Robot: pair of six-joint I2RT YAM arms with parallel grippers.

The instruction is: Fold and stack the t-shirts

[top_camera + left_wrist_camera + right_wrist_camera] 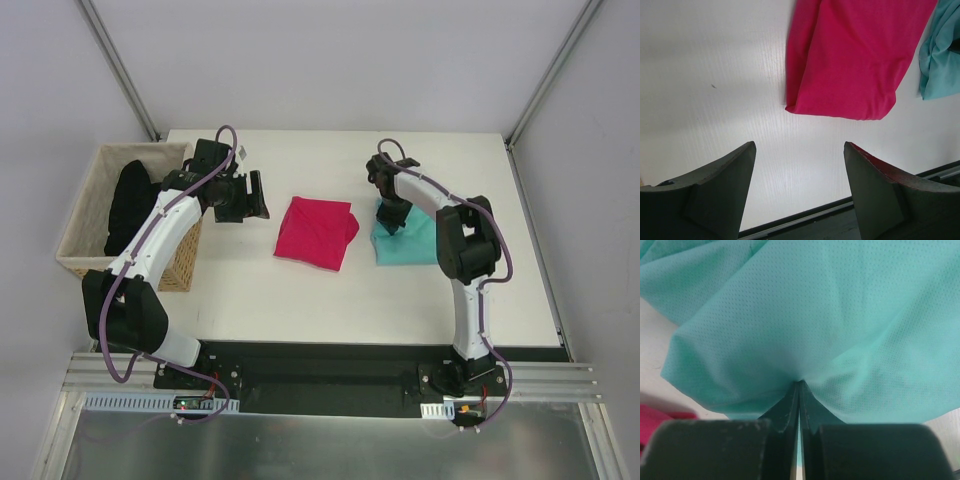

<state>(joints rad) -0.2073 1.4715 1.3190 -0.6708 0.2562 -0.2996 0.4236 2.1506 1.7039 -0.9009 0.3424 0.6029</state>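
Note:
A folded magenta-pink t-shirt (315, 232) lies in the middle of the white table; in the left wrist view the pink t-shirt (855, 55) fills the upper right. Right of it lies the teal t-shirt (410, 245), bunched under my right gripper (390, 222). In the right wrist view the teal t-shirt (805, 315) fills the frame, and my right gripper (799, 384) is shut, pinching a fold of it at the tips. My left gripper (256, 195) hovers left of the pink shirt, open and empty, fingers (735, 170) spread over bare table.
A wicker basket (90, 215) stands at the table's left edge with a black garment (130, 205) inside it. The left arm reaches over the basket's near corner. The table's black front rail (805, 217) shows below the left fingers.

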